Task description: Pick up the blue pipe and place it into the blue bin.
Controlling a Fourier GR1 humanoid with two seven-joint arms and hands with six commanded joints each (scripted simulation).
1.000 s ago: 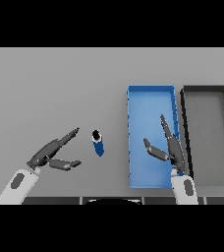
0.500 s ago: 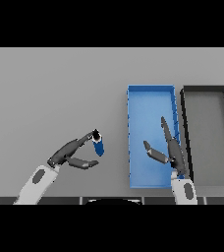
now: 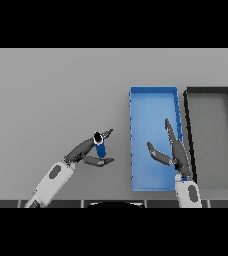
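The blue pipe [image 3: 100, 148] stands on end on the grey table, left of the blue bin [image 3: 153, 97], with its dark ring end facing up. My left hand [image 3: 82, 151] is open round it: the fingers lie along its far side and the thumb is by its near side. My right hand [image 3: 175, 152] is open and holds nothing. It hovers over the near right part of the blue bin.
A black bin [image 3: 208, 91] stands against the right side of the blue bin. Bare grey table [image 3: 51, 95] spreads to the left and behind the pipe.
My left hand has moved right and reached round the pipe, still open, with the thumb now under its near side. The pipe and the right hand have not moved.
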